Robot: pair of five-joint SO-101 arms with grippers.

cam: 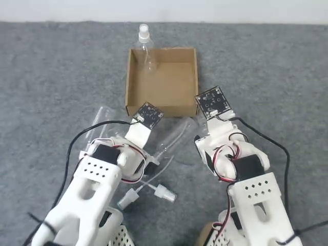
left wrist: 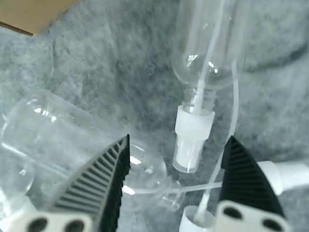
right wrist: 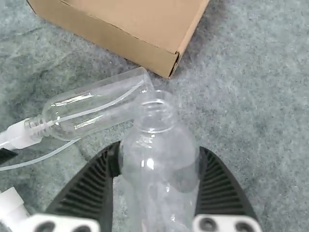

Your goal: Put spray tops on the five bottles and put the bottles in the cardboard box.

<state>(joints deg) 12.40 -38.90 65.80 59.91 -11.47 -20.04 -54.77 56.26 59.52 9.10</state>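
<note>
Arms stood side by side at the near edge of the desk, both bent forward and angled toward the cardboard box. Left tool hung low over the desk with its jaws spread wide, gripping nothing. Between them lay the white spray top of a fallen bottle resting on its side. Near it a second clear bottle also lay on its side, a thin tube crossing by its neck. Right tool was clamped on an open-necked bottle, whose bare mouth pointed toward the box's near corner, just beside the base of the fallen bottle. Two loose spray tops lay between the arms, close to the near edge. The box sat toward the middle of the far edge, open side up, and a standing bottle with its top on was upright in a far corner of it. Grey felt-like cloth covered the desk, and a pale wall ran behind its far edge
</note>
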